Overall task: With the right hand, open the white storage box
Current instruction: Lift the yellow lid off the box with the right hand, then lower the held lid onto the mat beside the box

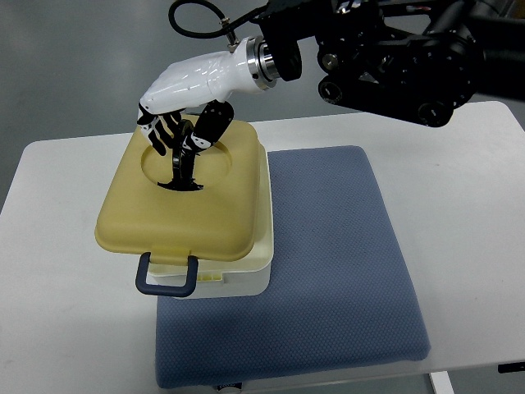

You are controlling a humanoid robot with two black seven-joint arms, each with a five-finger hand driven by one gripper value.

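Storage box [234, 279] sits at 9 o'clock on the blue mat [328, 271], front handle [167, 275] toward 6. Right hand [182, 131] enters from 1 o'clock, fingers [168, 131] curled around the black grip [179, 168] in the recess of the yellowish lid [184, 201], probably to pull the lid upward. Lid appears tilted and shifted off the base, so opening seems underway.
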